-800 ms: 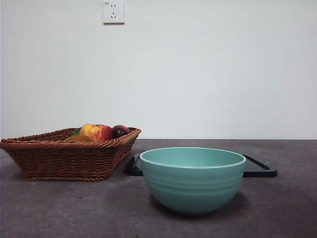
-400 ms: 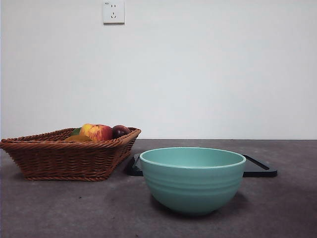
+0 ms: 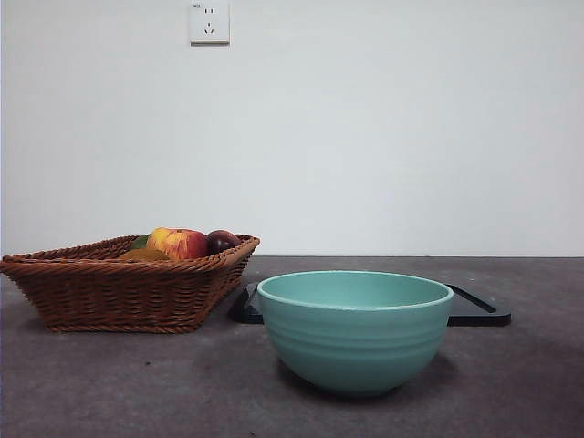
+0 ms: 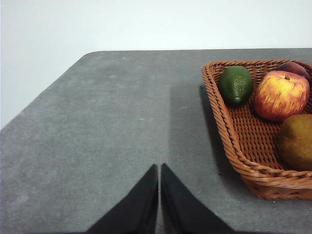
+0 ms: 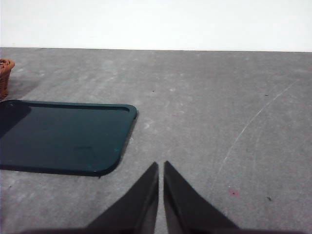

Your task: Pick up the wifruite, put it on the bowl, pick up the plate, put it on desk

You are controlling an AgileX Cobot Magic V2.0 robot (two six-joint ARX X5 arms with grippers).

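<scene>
Dark grey desk (image 3: pixel 109 383) before a white wall, both arms waiting.
Sat mid-desk: teal bowl (image 3: pixel 356 333), wicker basket (image 3: pixel 119 292) of fruit beside, black tray (image 3: pixel 479 310) just behind. Left gripper (image 4: pixel 159 168) and right gripper (image 5: pixel 161 165) pressed together, holding nothing.

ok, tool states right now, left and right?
Left tool: closed, holding nothing, over bare desk beside the wicker basket.
Right tool: closed, holding nothing, over the desk near the black tray.
</scene>
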